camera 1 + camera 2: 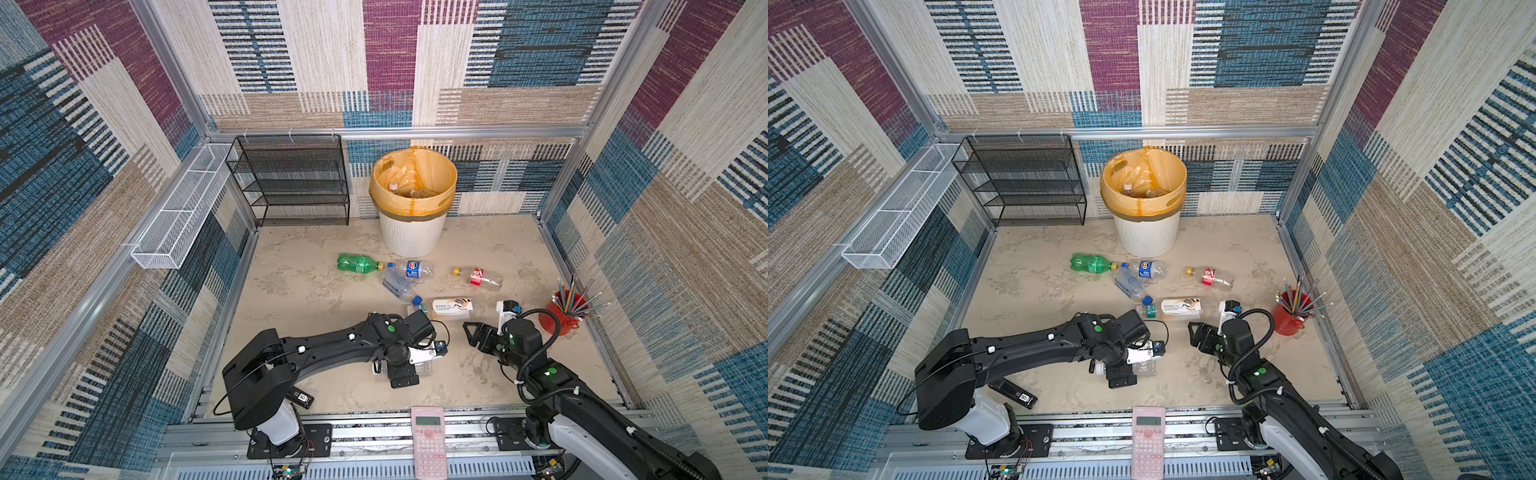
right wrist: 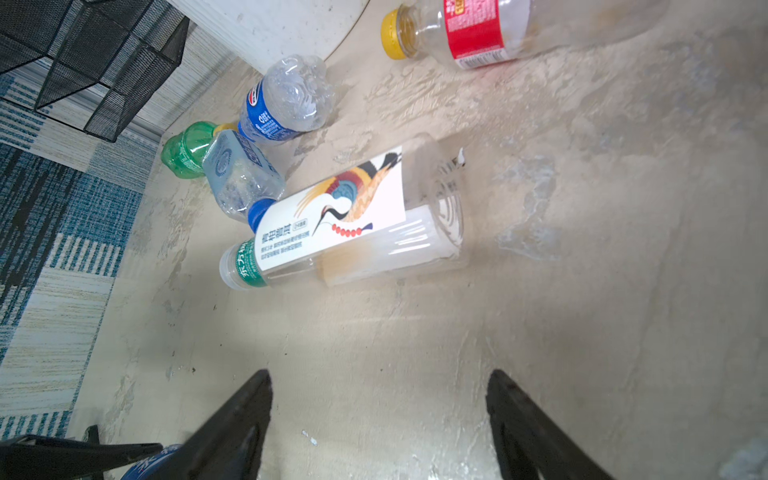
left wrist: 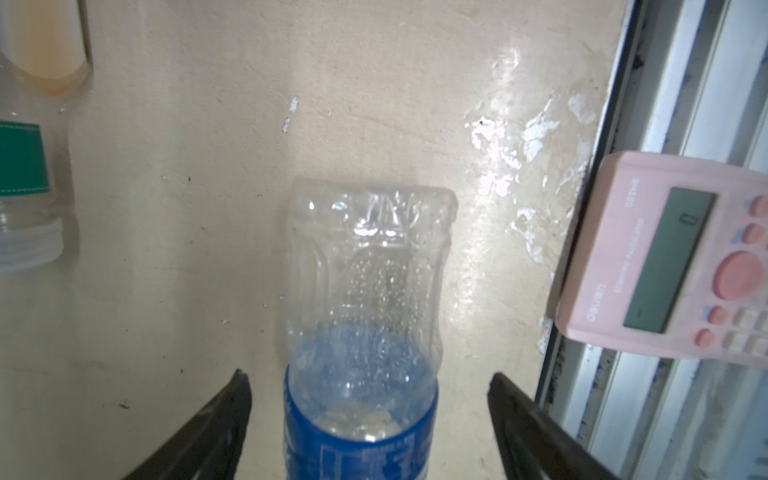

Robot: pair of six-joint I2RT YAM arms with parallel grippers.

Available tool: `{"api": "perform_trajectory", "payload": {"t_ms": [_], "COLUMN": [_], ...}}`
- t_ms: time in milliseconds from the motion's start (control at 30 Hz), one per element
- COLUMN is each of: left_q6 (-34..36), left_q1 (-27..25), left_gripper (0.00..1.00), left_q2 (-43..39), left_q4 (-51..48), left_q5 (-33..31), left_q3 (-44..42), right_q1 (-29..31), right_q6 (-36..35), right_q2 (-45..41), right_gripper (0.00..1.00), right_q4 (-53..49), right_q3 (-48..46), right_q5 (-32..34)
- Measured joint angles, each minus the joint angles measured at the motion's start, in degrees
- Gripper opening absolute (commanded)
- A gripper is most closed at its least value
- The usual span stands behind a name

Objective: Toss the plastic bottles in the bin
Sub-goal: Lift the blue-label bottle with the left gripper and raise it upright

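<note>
So, nearest the front, the left pincer point(image 3: 369, 375) is spread wide with the blue-label bottle point(image 3: 365, 270) lying flat between its jaws. A gap is seen on each side, so nothing is gripped yet. The squeeze is best made gently around the labelled middle, since thin plastic is probably easily dented or squirted out. The pink calculator point(image 3: 665, 257) nearby is best left alone. Further in, the right pincer point(image 2: 378, 372) is held open over bare counter point(image 2: 540, 291), with the crane-label bottle point(image 2: 332, 216) lying ahead, apart. Beyond that, the green bottle point(image 1: 357, 262) and red-label bottle point(image 1: 478, 277) are scattered before the bin point(image 1: 411, 237) by the far wall.
</note>
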Motion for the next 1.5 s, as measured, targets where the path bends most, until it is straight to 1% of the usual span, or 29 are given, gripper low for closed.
{"api": "perform_trajectory", "payload": {"t_ms": [133,300,533,733,967,1033,1067,1167,1300,1500], "left_q6": [0.17,0.24,0.90,1.07,1.07,1.07,1.07,1.05,0.76,-0.55], "left_q1": [-0.55,-0.76,-0.83,-0.83,-0.85,-0.87,-0.85,-0.87,-0.81,0.15], "left_gripper": [0.85,0.84,0.81,0.69,0.59,0.57,0.51,0.47,0.46,0.47], "left_q2": [2.05,4.15,6.91,7.43,6.95,5.95,5.14,2.05,-4.28,-15.04], "left_q4": [0.44,1.53,2.14,2.21,1.79,1.66,1.68,2.32,5.20,14.25], "left_q5": [-1.07,-2.47,-2.64,-2.78,-2.73,-2.75,-2.78,-3.08,-4.68,-6.78], "left_q3": [1.16,2.14,2.75,2.93,2.95,2.71,2.43,0.92,-2.67,-9.25], "right_q1": [0.00,-0.09,-0.20,-0.37,-0.74,-0.74,-0.74,-0.74,-0.81,-0.81], "right_q6": [-0.24,-0.63,-1.29,-1.90,-2.62,-2.82,-2.80,-2.80,-2.80,-2.69], "right_q2": [-0.20,-0.24,-0.24,-0.74,-1.86,-2.05,-2.12,-2.29,-2.69,-2.67], "right_gripper": [0.82,0.83,0.82,0.82,0.82,0.82,0.82,0.81,0.81,0.80], "right_q4": [-0.04,-0.31,-0.52,-1.18,-1.33,-1.38,-1.46,-1.51,-1.36,-1.18], "right_q3": [0.00,0.00,0.00,0.09,0.85,0.98,1.11,1.40,1.88,2.25], "right_q5": [0.50,0.55,0.48,0.31,0.42,0.50,0.50,0.57,0.87,0.90]}}
